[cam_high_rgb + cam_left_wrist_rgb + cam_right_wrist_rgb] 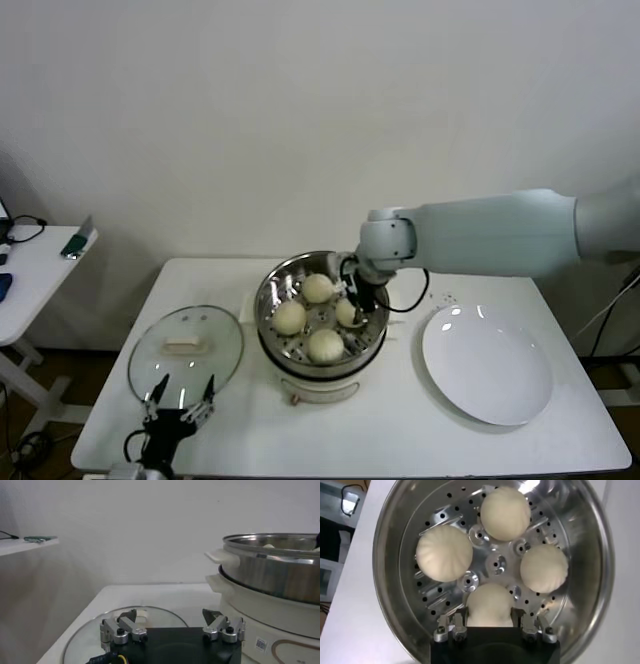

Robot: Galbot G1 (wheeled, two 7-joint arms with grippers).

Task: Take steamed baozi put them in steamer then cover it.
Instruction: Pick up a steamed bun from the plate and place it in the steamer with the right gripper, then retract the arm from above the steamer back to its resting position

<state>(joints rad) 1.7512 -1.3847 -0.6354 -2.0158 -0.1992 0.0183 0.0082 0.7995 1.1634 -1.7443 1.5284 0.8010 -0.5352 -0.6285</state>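
We're clamping right gripper fingers on a baozi, frame center, inside the steamer. It's probably soft, so we're gripping its sides lightly. Left gripper fingers are apart, lower left.

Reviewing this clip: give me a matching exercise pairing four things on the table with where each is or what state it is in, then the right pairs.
Things:
1. glass lid
2. white plate
3. right gripper
4. left gripper

Places or states:
A. shut on a baozi inside the steamer
B. open, near the table's front edge by the lid
C. lying flat on the table, on the steamer's left
D. bare, on the steamer's right

Pairs: 1-C, 2-D, 3-A, 4-B
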